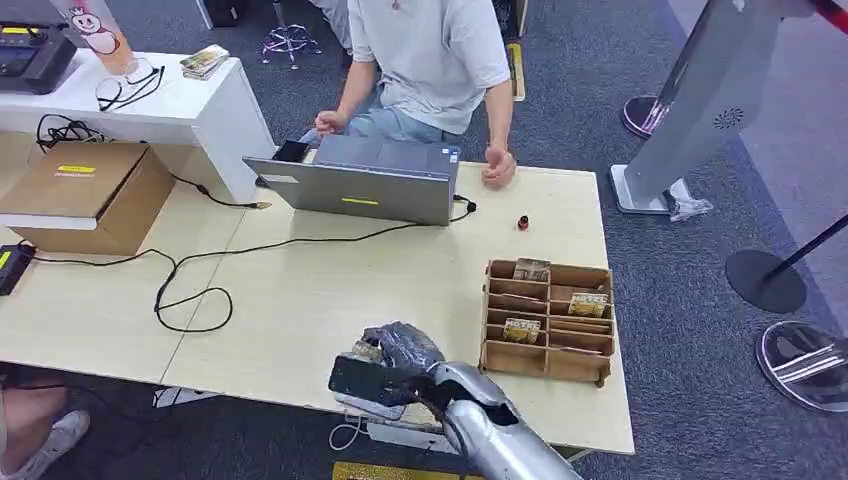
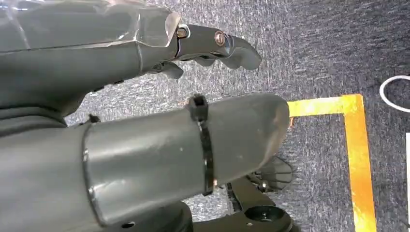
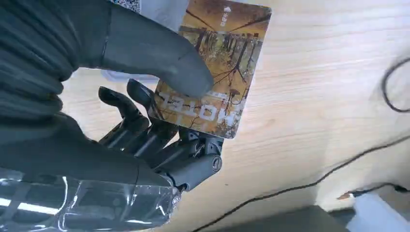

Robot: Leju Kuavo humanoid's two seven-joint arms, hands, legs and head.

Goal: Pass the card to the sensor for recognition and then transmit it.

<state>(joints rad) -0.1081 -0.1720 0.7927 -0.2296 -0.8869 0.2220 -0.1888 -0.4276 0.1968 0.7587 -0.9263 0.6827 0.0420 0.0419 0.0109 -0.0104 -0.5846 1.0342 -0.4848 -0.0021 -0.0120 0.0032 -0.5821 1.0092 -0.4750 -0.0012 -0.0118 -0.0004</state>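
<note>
The right hand (image 1: 400, 352) sits at the lower centre of the head view, over the near edge of the table (image 1: 330, 290). Its thumb and fingers (image 3: 145, 130) are clamped on the card (image 3: 216, 67), which fills the upper centre of the right wrist view. The card carries an autumn-toned print of trees; the white lettering near its lower edge is reversed and appears to read "HOTEL".

The left hand (image 2: 145, 96) hangs over grey carpet (image 2: 314, 43) marked with a yellow tape corner (image 2: 355, 145); its fingers are apart and hold nothing.

At the right centre of the head view, a wooden compartment box (image 1: 548, 322) holds further cards. A grey laptop (image 1: 355, 185) with a yellow sticker stands at the upper centre, facing a seated person (image 1: 430, 70). A cardboard box (image 1: 85, 195) with a yellow label sits at the left. The table surface is pale wood, crossed by a black cable (image 1: 190, 290).
</note>
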